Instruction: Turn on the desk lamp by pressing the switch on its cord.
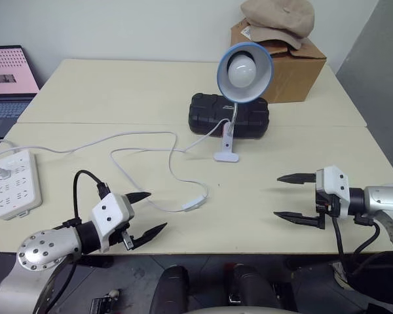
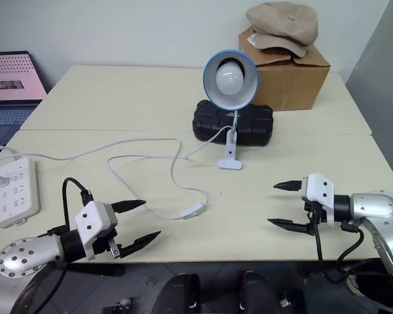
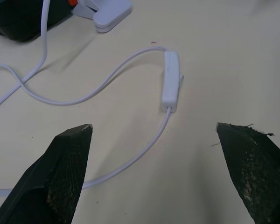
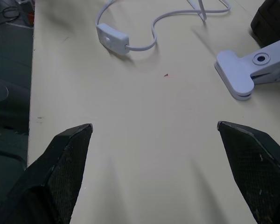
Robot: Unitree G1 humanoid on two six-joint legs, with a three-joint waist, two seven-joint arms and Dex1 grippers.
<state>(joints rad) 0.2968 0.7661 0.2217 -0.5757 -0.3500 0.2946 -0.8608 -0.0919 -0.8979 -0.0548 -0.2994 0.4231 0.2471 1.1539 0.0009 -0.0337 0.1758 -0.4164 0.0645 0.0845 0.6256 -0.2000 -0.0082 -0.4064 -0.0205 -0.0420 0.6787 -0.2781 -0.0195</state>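
Switch [image 1: 194,203] is lying flat on the pale table [image 1: 262,216] near the front edge, threaded on the cord [image 1: 141,156] that is looping back from the power strip [image 1: 13,183] at nine o'clock toward the desk lamp [image 1: 242,72] at twelve o'clock. From where I'm standing the lamp's white clip base [image 1: 226,154] is resting on the tabletop, the shade is tilting toward the robot and the bulb is looking unlit — so the press is not yet done.

Left gripper [image 1: 147,212] is hovering at about eight o'clock from the switch, fingers spread wide and holding nothing; its wrist view is framing the switch between the two tips, which suggests it is lining up for the approach. Right gripper [image 1: 295,196] is waiting at three o'clock, well apart from the cord — also spread and empty, likely kept clear so the left arm has room.
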